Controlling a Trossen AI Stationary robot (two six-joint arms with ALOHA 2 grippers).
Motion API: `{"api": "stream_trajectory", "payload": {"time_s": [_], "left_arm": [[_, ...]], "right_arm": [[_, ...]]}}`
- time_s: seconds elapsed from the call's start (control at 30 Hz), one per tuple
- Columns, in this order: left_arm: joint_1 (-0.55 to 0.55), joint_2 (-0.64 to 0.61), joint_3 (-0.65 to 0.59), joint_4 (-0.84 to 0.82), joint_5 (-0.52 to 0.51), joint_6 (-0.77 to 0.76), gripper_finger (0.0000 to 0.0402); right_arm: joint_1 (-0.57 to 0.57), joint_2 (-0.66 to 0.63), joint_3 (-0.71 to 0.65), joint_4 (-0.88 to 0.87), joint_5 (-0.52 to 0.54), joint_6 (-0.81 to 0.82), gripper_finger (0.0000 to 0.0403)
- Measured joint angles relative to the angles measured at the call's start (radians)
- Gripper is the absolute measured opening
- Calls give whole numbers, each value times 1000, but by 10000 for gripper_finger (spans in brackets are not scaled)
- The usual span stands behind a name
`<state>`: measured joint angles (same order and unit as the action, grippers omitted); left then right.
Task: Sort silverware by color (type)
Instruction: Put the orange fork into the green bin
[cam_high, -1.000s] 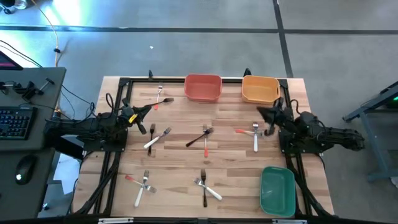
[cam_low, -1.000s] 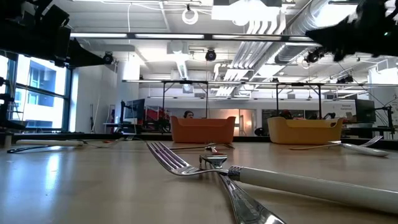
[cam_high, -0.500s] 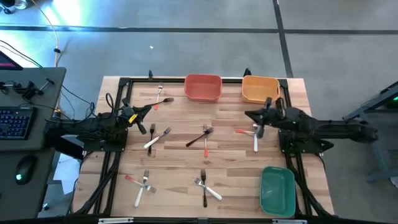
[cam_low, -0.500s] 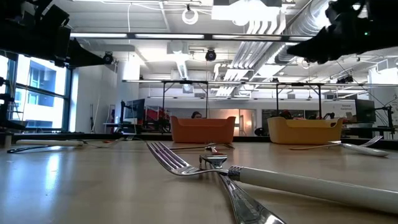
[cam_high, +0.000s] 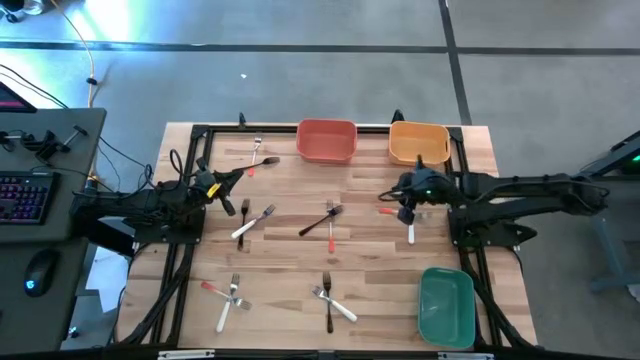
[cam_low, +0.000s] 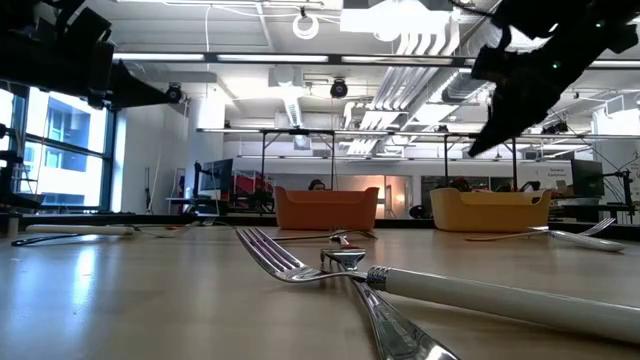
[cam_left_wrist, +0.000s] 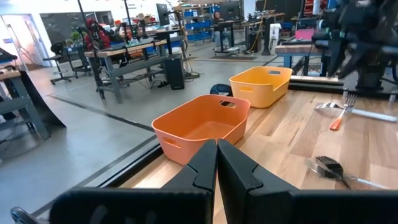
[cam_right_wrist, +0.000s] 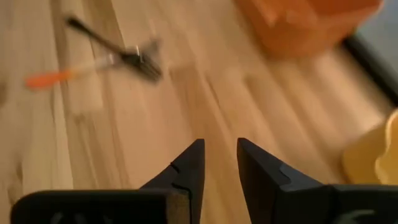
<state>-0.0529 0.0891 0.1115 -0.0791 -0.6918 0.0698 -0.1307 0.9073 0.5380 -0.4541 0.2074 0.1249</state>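
Observation:
Several small forks with white, red-orange or black handles lie in crossed pairs on the wooden table. My right gripper (cam_high: 405, 203) (cam_right_wrist: 221, 163) hangs open and tipped downward just above the right pair, a red-orange-handled fork (cam_high: 389, 211) and a white-handled fork (cam_high: 410, 228), touching neither. Its wrist view looks toward the centre pair, a black-handled fork (cam_right_wrist: 93, 34) crossing a red-orange one (cam_right_wrist: 59, 76). My left gripper (cam_high: 243, 173) (cam_left_wrist: 216, 158) is shut, holds nothing and waits at the table's left side, near the far-left pair (cam_high: 258, 155). In the low view a white-handled fork (cam_low: 480, 295) lies closest.
A red-orange bin (cam_high: 327, 140) and a yellow bin (cam_high: 418, 143) stand at the far edge, and a green bin (cam_high: 446, 306) stands at the near right corner. More fork pairs lie near left (cam_high: 228, 296) and near centre (cam_high: 330, 302). A desk with a keyboard (cam_high: 22, 195) stands left of the table.
My right arm has stretched out from beside the yellow bin toward the table's centre, and its gripper has tipped downward and come lower over the right fork pair. No fork has moved.

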Motion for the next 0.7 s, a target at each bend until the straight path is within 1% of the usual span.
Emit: {"api": "stream_trajectory", "payload": {"time_s": [0.13,0.27,0.33,0.43,0.5,0.63,0.7], "left_arm": [[0,0,0,2,0,-43,5],[0,0,0,2,0,-87,5],[0,0,0,2,0,-84,5],[0,0,0,2,9,-38,5],[0,0,0,3,42,-33,5],[0,0,0,3,152,-33,5],[0,0,0,1,183,-33,5]], "right_arm": [[0,107,43,-98,-48,43,78],[0,219,75,-169,-58,81,78],[0,270,89,-186,-58,84,78],[0,343,114,-202,-60,84,82],[0,386,133,-213,-63,85,88],[0,468,159,-242,-66,85,105],[0,505,172,-251,-66,85,114]]}}
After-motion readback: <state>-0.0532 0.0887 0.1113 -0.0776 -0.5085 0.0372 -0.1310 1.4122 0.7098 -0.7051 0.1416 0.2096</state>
